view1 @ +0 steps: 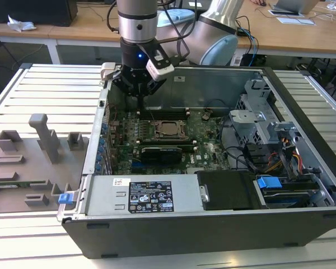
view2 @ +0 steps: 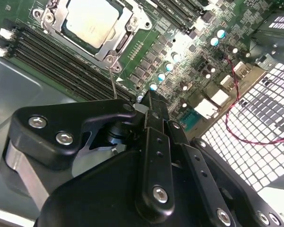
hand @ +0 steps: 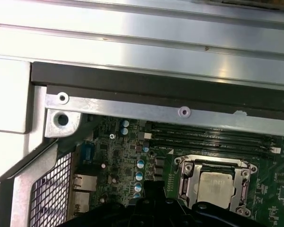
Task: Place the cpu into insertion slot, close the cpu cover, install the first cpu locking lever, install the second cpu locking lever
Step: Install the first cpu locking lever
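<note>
The cpu [view2: 92, 21] lies flat in the insertion slot [view1: 159, 124] on the green motherboard, its silvery top showing in both wrist views [hand: 217, 187]. The cpu cover [view2: 114, 47], a silver frame plate, lies down around it. A thin wire lever [view2: 113, 82] stands up from the socket's corner, close to my fingertips. My gripper [view2: 150, 100] hovers over the board beside the socket, toward the exterior view's left and back [view1: 140, 101]. Its black fingers are shut together and hold nothing.
Black memory slots [view2: 61, 56] run between the socket and the case wall [hand: 132, 113]. A black card [view1: 162, 151] sits in front of the socket. The drive cage [view1: 257, 123] and power supply [view1: 151, 196] bound the board. A grey fixture tray [view1: 33, 157] lies outside the case.
</note>
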`<state>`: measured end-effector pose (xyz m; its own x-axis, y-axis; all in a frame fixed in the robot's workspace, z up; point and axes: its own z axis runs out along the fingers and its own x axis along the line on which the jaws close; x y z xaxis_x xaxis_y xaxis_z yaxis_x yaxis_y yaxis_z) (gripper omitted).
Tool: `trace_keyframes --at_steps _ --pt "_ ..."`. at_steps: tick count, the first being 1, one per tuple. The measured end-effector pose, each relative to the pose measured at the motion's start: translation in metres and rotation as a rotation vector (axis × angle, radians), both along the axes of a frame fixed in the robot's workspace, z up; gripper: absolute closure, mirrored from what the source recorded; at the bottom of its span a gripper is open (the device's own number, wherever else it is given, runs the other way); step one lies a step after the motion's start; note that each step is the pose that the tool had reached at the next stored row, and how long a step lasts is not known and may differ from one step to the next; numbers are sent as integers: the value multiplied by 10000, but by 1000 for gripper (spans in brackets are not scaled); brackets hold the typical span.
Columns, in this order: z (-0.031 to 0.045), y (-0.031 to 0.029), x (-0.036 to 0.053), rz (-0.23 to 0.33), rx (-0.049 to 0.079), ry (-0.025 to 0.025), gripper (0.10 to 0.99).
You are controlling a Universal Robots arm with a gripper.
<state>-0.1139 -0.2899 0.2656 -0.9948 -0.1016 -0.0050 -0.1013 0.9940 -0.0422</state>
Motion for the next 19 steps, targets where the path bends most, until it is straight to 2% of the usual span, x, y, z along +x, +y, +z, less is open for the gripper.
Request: trace_keyframes --at_steps 5,9,19 --pt "-29 43 2 0 0 0 980" --pt "-32 141 34 2 28 0 980" --pt "-35 144 246 0 47 5 980"
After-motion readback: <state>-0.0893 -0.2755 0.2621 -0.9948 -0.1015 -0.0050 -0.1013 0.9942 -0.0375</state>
